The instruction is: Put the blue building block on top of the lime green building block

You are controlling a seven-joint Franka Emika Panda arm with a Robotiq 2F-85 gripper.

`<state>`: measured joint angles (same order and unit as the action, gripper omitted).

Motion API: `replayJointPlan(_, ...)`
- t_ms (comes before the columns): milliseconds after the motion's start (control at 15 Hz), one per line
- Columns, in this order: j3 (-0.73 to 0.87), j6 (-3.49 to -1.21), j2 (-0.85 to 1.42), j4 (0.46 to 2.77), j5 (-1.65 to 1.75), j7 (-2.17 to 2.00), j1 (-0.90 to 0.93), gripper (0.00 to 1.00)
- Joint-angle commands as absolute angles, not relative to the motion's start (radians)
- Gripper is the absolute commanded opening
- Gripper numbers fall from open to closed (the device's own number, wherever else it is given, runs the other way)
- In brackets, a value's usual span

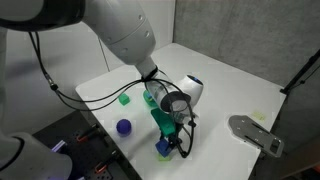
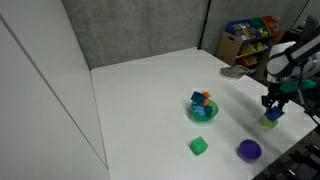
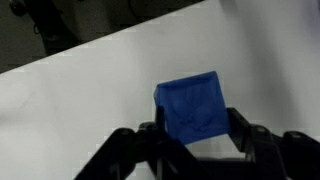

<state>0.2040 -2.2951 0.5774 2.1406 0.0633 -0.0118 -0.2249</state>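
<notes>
The blue building block point(image 3: 193, 108) fills the middle of the wrist view, between my two black fingers. My gripper point(image 3: 195, 132) is opening around it. In both exterior views the gripper point(image 2: 272, 106) point(image 1: 172, 142) points down near the table's edge with the blue block point(image 2: 272, 113) point(image 1: 163, 149) in it. The blue block rests on or just above the lime green building block point(image 2: 269, 122); I cannot tell if they touch. In the wrist view the lime green block is hidden under the blue one.
A teal bowl point(image 2: 203, 111) with small blue and orange pieces in it stands mid-table. A darker green cube point(image 2: 199, 146) point(image 1: 125, 99) and a blue-purple ball point(image 2: 249, 150) point(image 1: 124, 127) lie on the white table point(image 2: 150, 100). The table edge is close to the gripper.
</notes>
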Motion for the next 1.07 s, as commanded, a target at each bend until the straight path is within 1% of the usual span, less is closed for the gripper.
replayJointPlan(0, 0.195, -2.31, 0.561, 2.153, 0.045, 0.019, -0.245, 0.98)
replayJointPlan(67, 0.194, -2.31, 0.557, 2.155, 0.045, 0.021, -0.245, 1.0)
replayJointPlan(333, 0.201, -2.274, 0.53, 2.152, 0.076, -0.01, -0.207, 1.0)
replayJointPlan(1000, 0.134, -2.125, 0.381, 2.085, 0.148, -0.136, 0.002, 1.0)
